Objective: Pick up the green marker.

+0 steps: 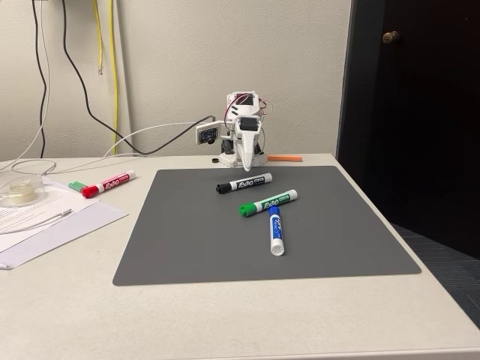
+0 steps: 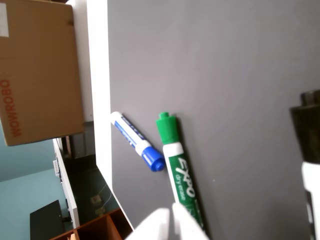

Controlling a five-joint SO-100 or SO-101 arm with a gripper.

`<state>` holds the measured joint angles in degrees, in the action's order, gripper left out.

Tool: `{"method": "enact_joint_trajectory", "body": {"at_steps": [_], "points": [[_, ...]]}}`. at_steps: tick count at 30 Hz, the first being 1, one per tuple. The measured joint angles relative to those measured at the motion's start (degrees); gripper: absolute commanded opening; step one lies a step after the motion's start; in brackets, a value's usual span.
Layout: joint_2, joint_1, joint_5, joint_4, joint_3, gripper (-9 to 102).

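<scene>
green marker (image 1: 268, 202) on mat | blue marker (image 1: 275, 231) touching | black marker (image 1: 244, 183) near | gripper (image 1: 245, 163) clenched, empty

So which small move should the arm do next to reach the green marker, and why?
Probably reach forward and lower the claw toward the green marker. In the fixed view the claw hangs behind the black marker, well short of the green one lying untouched on the grey mat.
</scene>
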<state>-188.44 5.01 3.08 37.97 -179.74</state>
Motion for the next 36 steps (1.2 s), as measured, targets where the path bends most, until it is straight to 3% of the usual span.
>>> {"method": "enact_joint_trajectory", "body": {"at_steps": [9, 19, 36], "points": [[1.7, -1.1, 0.0, -3.0, 0.0, 0], [18.9, -2.5, 0.5, -8.8, 8.3, 0], [63.6, -2.5, 2.1, -12.8, 42.9, 0]]}}
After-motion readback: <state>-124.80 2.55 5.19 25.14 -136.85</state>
